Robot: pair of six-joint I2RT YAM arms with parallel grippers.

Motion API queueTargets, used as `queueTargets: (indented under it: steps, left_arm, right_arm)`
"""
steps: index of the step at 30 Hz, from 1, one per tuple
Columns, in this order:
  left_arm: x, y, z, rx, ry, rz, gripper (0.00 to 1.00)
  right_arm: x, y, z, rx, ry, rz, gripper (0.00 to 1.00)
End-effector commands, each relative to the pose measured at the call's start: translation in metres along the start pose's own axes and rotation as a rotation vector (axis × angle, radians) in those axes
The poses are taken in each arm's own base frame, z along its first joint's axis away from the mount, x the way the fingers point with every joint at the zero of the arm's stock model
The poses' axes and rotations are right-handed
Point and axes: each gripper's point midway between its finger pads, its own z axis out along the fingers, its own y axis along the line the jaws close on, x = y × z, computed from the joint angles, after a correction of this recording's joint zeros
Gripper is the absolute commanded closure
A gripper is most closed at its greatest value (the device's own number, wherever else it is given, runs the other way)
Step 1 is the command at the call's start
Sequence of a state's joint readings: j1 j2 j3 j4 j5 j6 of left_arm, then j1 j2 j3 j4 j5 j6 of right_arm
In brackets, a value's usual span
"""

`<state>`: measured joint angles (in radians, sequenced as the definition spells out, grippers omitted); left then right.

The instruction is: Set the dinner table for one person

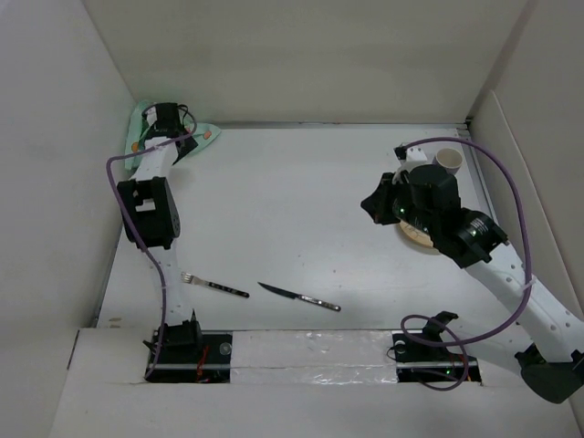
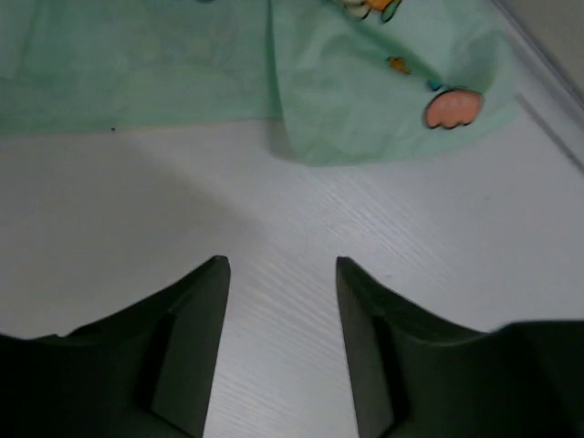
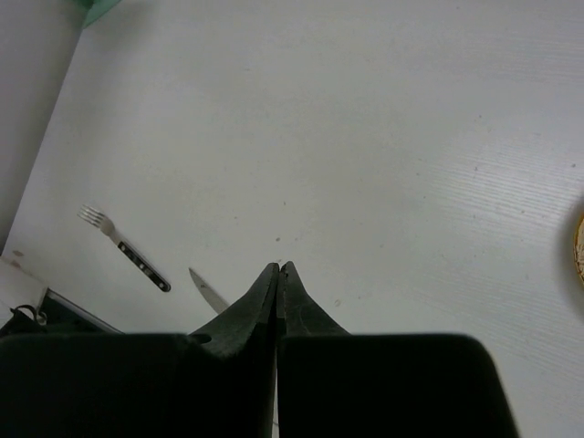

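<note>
The dinner table [image 1: 292, 201] is a large white top walled by white panels. A crumpled mint-green placemat [image 1: 206, 136] lies in its far left corner. My left gripper [image 1: 166, 115] hovers there, open and empty; in the left wrist view its fingers [image 2: 282, 265] stand over bare table just short of the placemat [image 2: 365, 91]. A fork [image 1: 213, 286] and a knife [image 1: 299, 297] lie near the front edge. My right gripper [image 1: 370, 208] is shut and empty above the table, beside a plate [image 1: 415, 239]. The right wrist view shows this gripper [image 3: 278, 266], the fork [image 3: 123, 246] and the knife blade [image 3: 208, 290].
A white cup [image 1: 449, 160] stands at the far right behind the right arm. The plate is mostly hidden under the right wrist; its rim shows at the edge of the right wrist view [image 3: 579, 248]. White walls close in left, back and right.
</note>
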<state>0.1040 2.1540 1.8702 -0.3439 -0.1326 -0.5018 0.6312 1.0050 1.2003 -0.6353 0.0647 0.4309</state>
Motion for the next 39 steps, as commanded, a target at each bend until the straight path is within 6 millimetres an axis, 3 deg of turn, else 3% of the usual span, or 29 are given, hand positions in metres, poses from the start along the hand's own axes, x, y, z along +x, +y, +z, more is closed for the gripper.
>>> queueTargets:
  steps: [1, 5, 7, 12, 15, 18, 20, 24, 25, 27, 28, 31, 34, 35, 36, 37, 38, 39]
  left_arm:
    - [-0.012, -0.001, 0.009, -0.043, -0.030, 0.016, 0.51]
    - [-0.009, -0.008, 0.051, -0.033, -0.012, -0.007, 0.45]
    - [-0.009, -0.009, 0.063, -0.041, -0.014, -0.018, 0.44]
    - [-0.018, -0.004, 0.083, -0.031, -0.046, -0.067, 0.42]
    - [-0.012, -0.009, 0.096, 0.003, -0.042, -0.070, 0.40]
    - [-0.004, -0.015, 0.105, 0.032, -0.010, -0.073, 0.44]
    - [-0.009, -0.014, 0.105, 0.049, -0.026, -0.083, 0.48]
    - [-0.009, -0.021, 0.105, 0.084, -0.015, -0.084, 0.69]
    - [-0.009, -0.024, 0.104, 0.097, -0.012, -0.089, 0.83]
    - [-0.009, -0.030, 0.103, 0.127, -0.006, -0.112, 1.00]
    - [-0.011, -0.032, 0.102, 0.132, -0.009, -0.121, 1.00]
    - [-0.014, -0.064, 0.082, 0.221, -0.014, -0.108, 1.00]
    - [-0.012, -0.122, 0.036, 0.365, -0.030, -0.065, 1.00]
    - [0.001, -0.151, 0.003, 0.427, -0.019, -0.038, 1.00]
    - [0.008, -0.174, -0.017, 0.508, -0.022, -0.024, 1.00]
    - [0.003, -0.194, -0.058, 0.576, -0.043, -0.014, 1.00]
    - [0.032, -0.200, -0.067, 0.591, 0.004, 0.005, 1.00]
    - [0.061, -0.226, -0.095, 0.656, 0.041, 0.042, 1.00]
  right_arm:
    - [-0.010, -0.001, -0.007, 0.020, -0.011, -0.006, 0.94]
    - [0.000, -0.001, 0.002, 0.013, 0.033, 0.004, 0.76]
    - [0.007, 0.004, 0.008, -0.002, 0.066, 0.005, 0.70]
    - [0.014, 0.008, 0.018, -0.001, 0.100, 0.006, 0.67]
    - [0.016, 0.009, 0.026, 0.000, 0.118, 0.005, 0.67]
    - [0.014, 0.012, 0.033, 0.001, 0.128, 0.000, 0.67]
    - [0.010, 0.013, 0.035, 0.001, 0.123, -0.007, 0.67]
    - [0.006, 0.016, 0.042, -0.003, 0.119, -0.011, 0.67]
    - [0.007, 0.016, 0.044, -0.005, 0.124, -0.011, 0.67]
    - [0.009, 0.022, 0.046, -0.029, 0.129, -0.016, 0.68]
    - [0.009, 0.022, 0.047, -0.029, 0.129, -0.015, 0.68]
    - [0.014, 0.028, 0.047, -0.064, 0.152, -0.013, 0.70]
    - [0.016, 0.029, 0.045, -0.067, 0.143, -0.017, 0.71]
    - [0.013, 0.029, 0.044, -0.068, 0.124, -0.018, 0.72]
    - [0.009, 0.028, 0.043, -0.064, 0.110, -0.021, 0.73]
    - [0.006, 0.024, 0.043, -0.039, 0.092, -0.024, 0.73]
    - [0.003, 0.024, 0.043, -0.036, 0.080, -0.032, 0.74]
    - [0.000, 0.023, 0.042, -0.032, 0.071, -0.038, 0.74]
